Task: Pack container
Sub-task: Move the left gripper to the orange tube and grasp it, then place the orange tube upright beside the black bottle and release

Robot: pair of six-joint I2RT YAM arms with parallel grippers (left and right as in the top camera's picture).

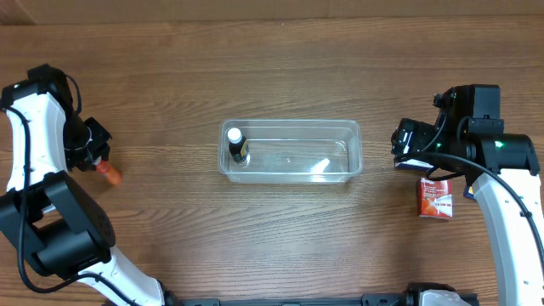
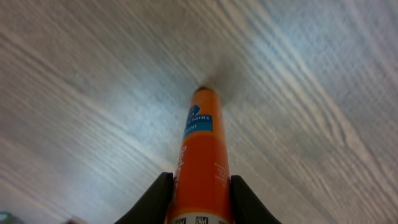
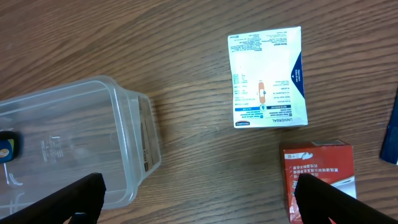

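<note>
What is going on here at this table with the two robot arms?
The two arms are packing the clear plastic rectangular tub in the middle of the wooden table. A small white-capped bottle is already inside it. The left gripper is shut on an orange tube, left of the tub. The right gripper hangs open over a red box and a white and blue box, both lying on the table outside the tub.

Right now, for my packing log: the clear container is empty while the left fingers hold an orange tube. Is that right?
Not quite. The overhead view shows a small white-capped bottle inside the container, at its left end. The left fingers do hold the orange tube.
</note>
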